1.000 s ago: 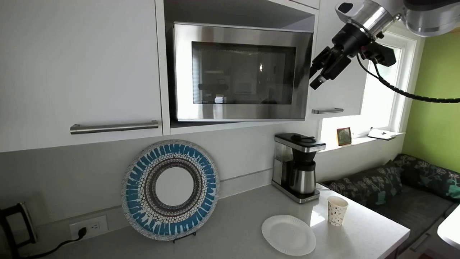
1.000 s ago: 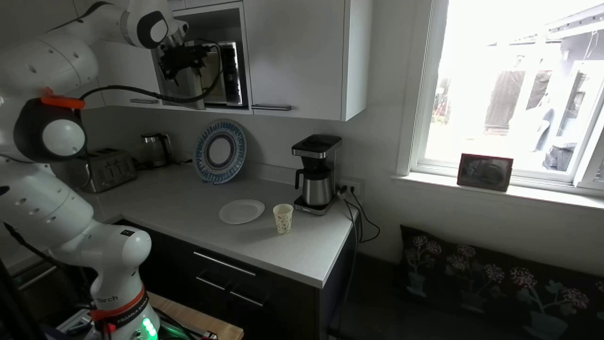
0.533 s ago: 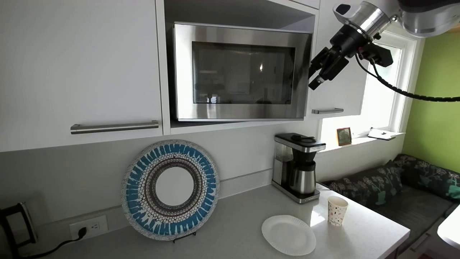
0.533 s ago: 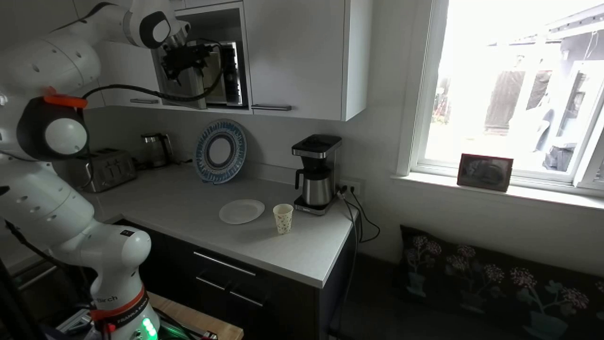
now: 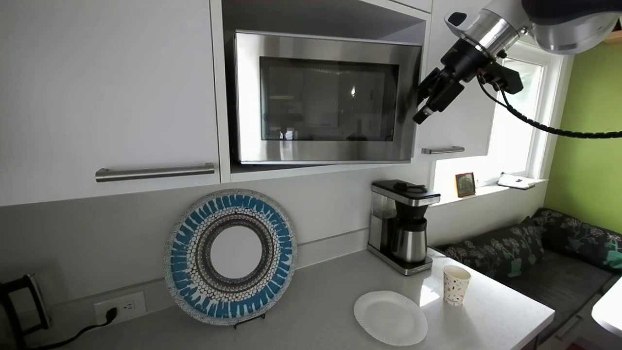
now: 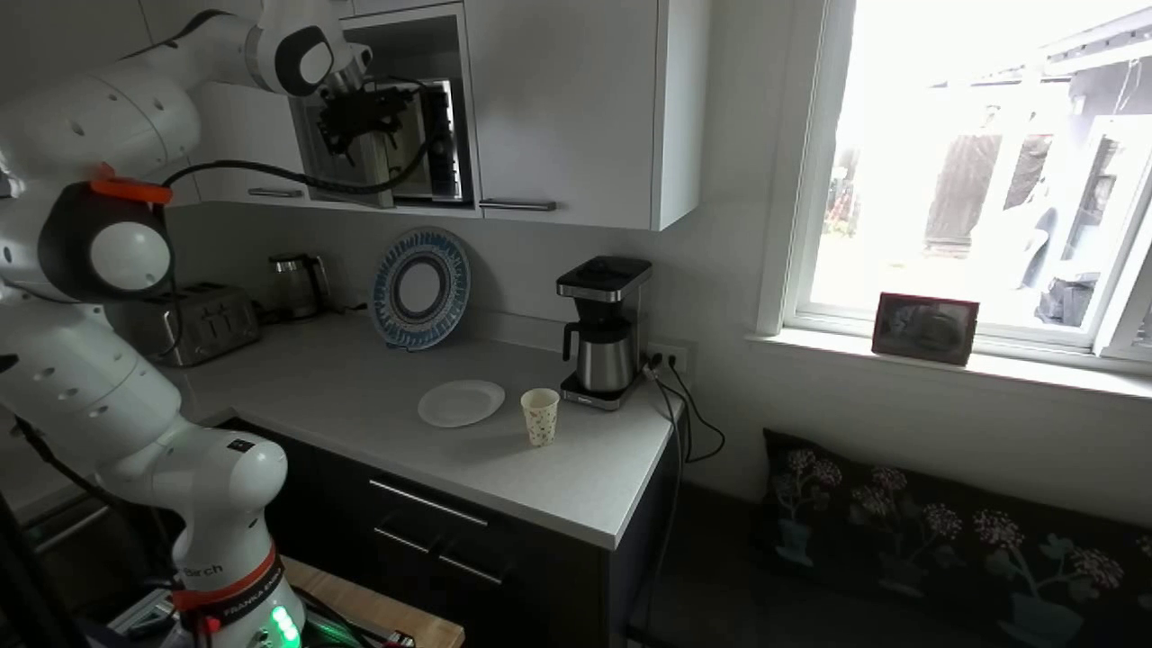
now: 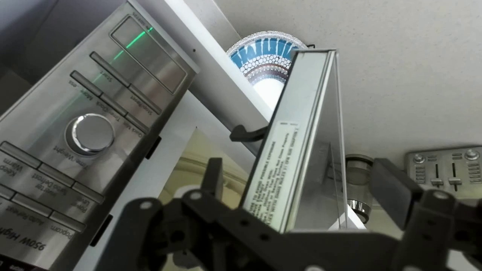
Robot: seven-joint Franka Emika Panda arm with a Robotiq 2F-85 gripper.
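You've got the gripper with its jaws spread well apart, clasping nothing, and the free edge of the microwave door lines up between the fingers. Whether that edge sits inside the gap or lies just beyond the tips, you can't quite judge; depth reads poorly here. The door hangs ajar, which is probably why its edge stands out where your fingers can straddle it. Its latch hook juts inside the gap's span, pointing toward the control panel, off to the gripper's left in the wrist view.

Now your pose: the arm climbs behind the gripper, bends over and comes in high, wrist tipped so the fingers slant down at the door in both exterior views. The cable sags loose behind the wrist, presumably slack to let it turn.

Well below the gripper, on the counter, a paper cup stands upright beside a flat paper plate, and a coffee maker backs up to the wall. Farther out, a patterned disc leans upright, propped on a small stand seemingly for show.
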